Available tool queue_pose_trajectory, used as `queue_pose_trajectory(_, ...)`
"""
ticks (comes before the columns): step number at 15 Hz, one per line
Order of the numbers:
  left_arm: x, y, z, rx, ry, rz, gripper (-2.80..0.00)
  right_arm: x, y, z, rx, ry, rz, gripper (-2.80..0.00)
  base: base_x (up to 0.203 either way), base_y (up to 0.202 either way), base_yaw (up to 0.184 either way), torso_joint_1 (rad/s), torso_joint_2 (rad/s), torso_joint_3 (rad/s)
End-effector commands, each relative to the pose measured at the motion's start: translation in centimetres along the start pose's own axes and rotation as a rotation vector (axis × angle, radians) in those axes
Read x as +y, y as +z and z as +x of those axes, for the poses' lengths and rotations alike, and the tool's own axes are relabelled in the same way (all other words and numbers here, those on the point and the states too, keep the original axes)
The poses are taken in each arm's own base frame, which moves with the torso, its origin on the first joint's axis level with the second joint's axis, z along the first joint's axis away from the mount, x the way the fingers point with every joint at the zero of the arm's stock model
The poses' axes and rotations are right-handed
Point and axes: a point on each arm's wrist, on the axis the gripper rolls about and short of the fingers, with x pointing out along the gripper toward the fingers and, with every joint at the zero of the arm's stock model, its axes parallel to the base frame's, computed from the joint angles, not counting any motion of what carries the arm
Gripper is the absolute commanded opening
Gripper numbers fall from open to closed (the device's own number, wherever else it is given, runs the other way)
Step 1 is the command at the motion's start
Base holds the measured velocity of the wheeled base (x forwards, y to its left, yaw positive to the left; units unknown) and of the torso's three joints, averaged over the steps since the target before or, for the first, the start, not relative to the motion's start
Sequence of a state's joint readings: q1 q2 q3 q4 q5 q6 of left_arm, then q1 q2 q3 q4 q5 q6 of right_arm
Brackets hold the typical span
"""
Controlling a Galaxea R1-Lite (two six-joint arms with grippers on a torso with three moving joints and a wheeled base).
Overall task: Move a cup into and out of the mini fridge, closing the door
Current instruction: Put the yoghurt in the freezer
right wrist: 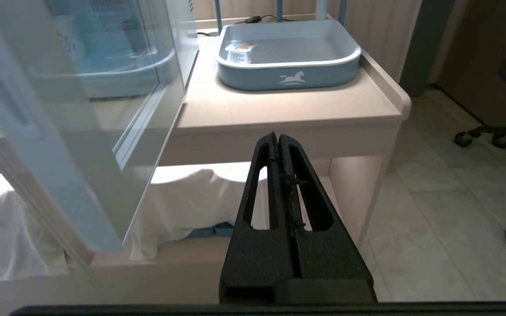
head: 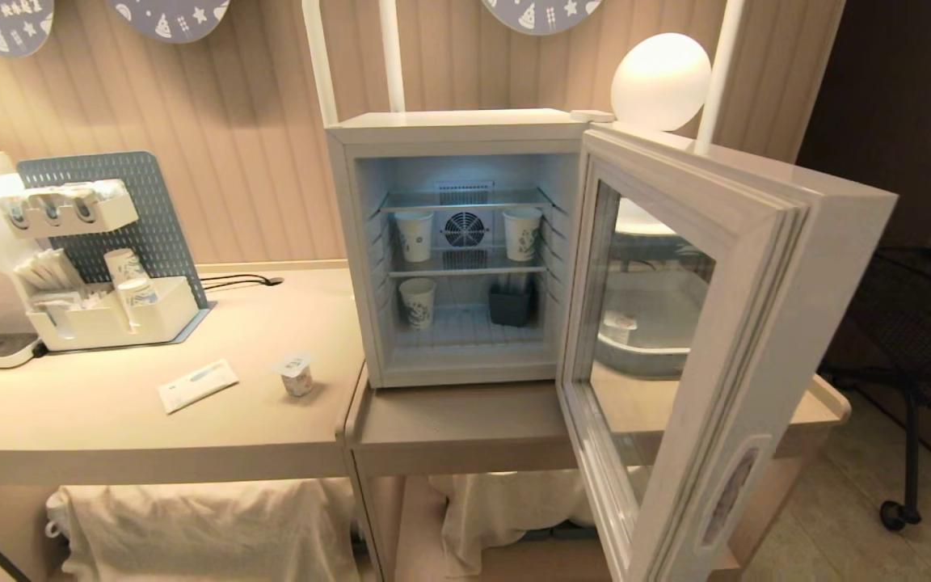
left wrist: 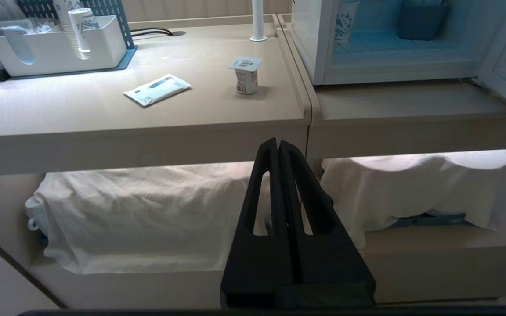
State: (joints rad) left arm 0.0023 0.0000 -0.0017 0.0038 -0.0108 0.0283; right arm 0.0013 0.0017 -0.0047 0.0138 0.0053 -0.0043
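- The cup (head: 296, 377) stands upright on the tabletop (head: 110, 412), just beside the mini fridge (head: 449, 242), off its open front's left corner.
- The door (head: 700, 339) is swung wide open; inside are paper cups (head: 414, 235) on wire shelves and a dark container (head: 511, 306).
- The left gripper (left wrist: 278, 145) waits low before the tabletop edge, fingers pressed together, holding nothing; the right gripper (right wrist: 278, 138) is likewise closed and empty, near the door.
- Advice: part the left fingers first, approach level, and grip the tapered body under the wide foil lid.
- Aim for free shelf space, clear of the paper cups.
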Motion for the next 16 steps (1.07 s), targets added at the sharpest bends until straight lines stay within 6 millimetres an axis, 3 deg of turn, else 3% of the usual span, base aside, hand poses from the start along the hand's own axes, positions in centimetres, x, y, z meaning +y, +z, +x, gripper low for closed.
queue_pose_trajectory(1, 0.0, 0.0, 0.0, 0.0, 0.002, 0.0, -2.8, 0.0, 0.0, 0.02, 0.003, 0.001, 0.0, -2.8, -0.186, 0.0, -0.004, -0.002, 0.0, 0.0)
queue_pose_trajectory(4, 0.0, 0.0, 0.0, -0.001, 0.001, 0.005, -2.8, 0.0, 0.0, 0.01, 0.001, 0.001, 0.0, -2.8, -0.132, 0.0, 0.005, 0.004, 0.0, 0.003)
queue_pose_trajectory(8, 0.0, 0.02, 0.0, -0.002, 0.001, 0.001, -2.8, 0.0, 0.0, 0.01, 0.001, 0.001, 0.0, -2.8, 0.001, 0.018, -0.002, 0.0, 0.0, 0.001)
queue_pose_trajectory(16, 0.0, 0.01, 0.0, -0.002, 0.001, 0.002, -2.8, 0.0, 0.0, 0.01, 0.001, 0.001, 0.0, -2.8, 0.0, 0.181, -0.001, 0.003, 0.0, 0.002)
